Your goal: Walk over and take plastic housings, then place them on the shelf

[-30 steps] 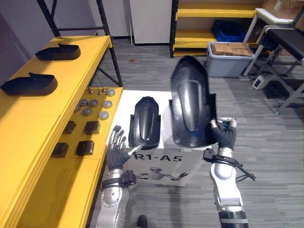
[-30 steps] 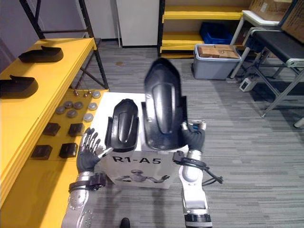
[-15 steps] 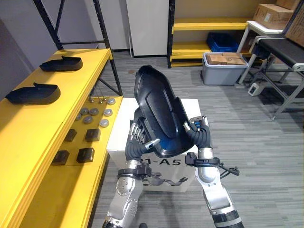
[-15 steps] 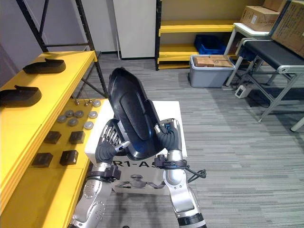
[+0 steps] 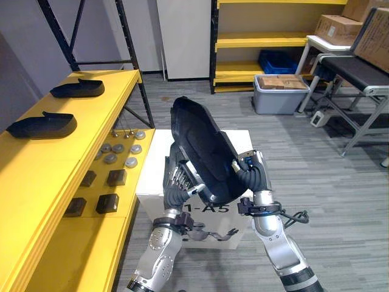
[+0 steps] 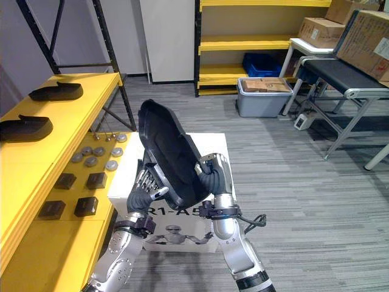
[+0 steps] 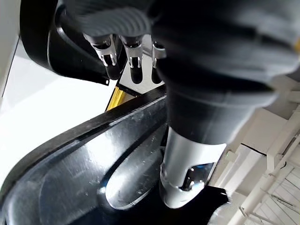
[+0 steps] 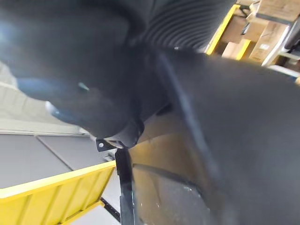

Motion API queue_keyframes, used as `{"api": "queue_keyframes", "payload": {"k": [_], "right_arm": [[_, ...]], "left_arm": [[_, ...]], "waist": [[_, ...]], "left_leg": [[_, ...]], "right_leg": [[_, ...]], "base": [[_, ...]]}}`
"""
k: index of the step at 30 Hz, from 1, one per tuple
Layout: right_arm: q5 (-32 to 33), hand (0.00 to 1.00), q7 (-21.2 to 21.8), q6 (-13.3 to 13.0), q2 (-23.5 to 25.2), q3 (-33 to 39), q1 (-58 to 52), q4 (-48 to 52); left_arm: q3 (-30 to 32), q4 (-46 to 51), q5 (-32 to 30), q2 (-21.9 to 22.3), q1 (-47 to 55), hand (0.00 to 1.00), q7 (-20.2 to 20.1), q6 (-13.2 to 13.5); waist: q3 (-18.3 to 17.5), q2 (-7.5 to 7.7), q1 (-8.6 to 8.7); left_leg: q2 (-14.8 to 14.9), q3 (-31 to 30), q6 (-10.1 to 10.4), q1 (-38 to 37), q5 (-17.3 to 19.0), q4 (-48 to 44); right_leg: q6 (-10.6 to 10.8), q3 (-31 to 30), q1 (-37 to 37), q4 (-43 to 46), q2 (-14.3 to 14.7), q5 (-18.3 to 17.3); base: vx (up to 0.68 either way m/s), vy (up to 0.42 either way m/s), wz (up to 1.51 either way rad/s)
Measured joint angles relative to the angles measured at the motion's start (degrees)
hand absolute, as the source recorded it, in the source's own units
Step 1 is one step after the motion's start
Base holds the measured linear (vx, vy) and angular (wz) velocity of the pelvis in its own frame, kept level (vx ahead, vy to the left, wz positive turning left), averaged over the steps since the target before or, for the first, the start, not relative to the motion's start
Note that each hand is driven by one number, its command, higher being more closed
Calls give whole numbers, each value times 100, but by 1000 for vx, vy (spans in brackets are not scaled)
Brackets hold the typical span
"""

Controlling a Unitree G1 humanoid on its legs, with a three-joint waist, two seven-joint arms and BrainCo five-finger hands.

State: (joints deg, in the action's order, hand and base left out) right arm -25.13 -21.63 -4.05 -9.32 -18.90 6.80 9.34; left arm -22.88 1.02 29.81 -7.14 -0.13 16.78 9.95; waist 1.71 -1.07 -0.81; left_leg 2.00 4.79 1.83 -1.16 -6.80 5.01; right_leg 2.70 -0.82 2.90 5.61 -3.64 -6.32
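Fingers of right hand [image 5: 251,176] curl round the housing [image 5: 202,152] edge, steadying it for the left shelf [image 5: 42,176]

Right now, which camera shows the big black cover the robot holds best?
The left eye view: almost all the black housing shows, tilted. The right eye view nearly matches; the wrist views catch close-up patches.
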Motion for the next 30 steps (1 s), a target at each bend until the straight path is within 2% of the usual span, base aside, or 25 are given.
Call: {"api": "queue_keyframes", "payload": {"k": [7, 11, 12, 19, 20, 26, 30], "right_arm": [[9, 100, -60, -14, 88, -433, 35, -45], [11, 100, -69, -50, 316, -483, 35, -95], [12, 100, -69, -50, 331, -483, 34, -116], [34, 100, -64, -50, 353, -561, 14, -186], [35, 0, -61, -51, 353, -596, 13, -186], [312, 0, 80, -202, 398, -696, -43, -186], [768, 0, 289, -377, 476, -561, -58, -186]], "left_arm": [[120, -9, -74, 165, -12, 0, 302, -2], [305, -73, -71, 377, -12, 0, 409, 14], [339, -78, -67, 398, -13, 100, 413, 21], [417, -219, 275, 481, -12, 100, 415, 67], [451, -219, 274, 484, -13, 100, 413, 67], [586, -219, 243, 458, -3, 100, 413, 62], [593, -218, -203, 456, 67, 100, 390, 33]], "waist": [[-20, 35, 0], [-21, 36, -11], [-21, 36, -9], [-21, 36, 0], [-21, 36, 4], [-21, 36, -4], [-21, 37, -1]], "left_leg": [[1, 1, -5, 0, -10, 1], [7, -2, -4, -1, -20, 2], [7, -2, -4, -2, -21, 2], [21, -2, 6, -4, -33, 11], [24, -1, 9, -5, -34, 15], [43, -1, 19, -5, -41, 10], [48, 0, 22, -5, -43, 6]], "right_leg": [[1, -2, 0, -3, 2, 6], [1, 3, 2, 0, 6, 6], [1, 3, 2, 0, 6, 6], [1, 2, 1, 2, 17, 11], [0, 1, 0, 1, 20, 12], [-8, 2, 1, -2, 38, 17], [-9, 2, 1, -3, 41, 22]], "base": [[0, 0, 0], [0, 0, 0], [0, 0, 0], [0, 0, 0], [0, 0, 0], [0, 0, 0], [0, 0, 0]]}}
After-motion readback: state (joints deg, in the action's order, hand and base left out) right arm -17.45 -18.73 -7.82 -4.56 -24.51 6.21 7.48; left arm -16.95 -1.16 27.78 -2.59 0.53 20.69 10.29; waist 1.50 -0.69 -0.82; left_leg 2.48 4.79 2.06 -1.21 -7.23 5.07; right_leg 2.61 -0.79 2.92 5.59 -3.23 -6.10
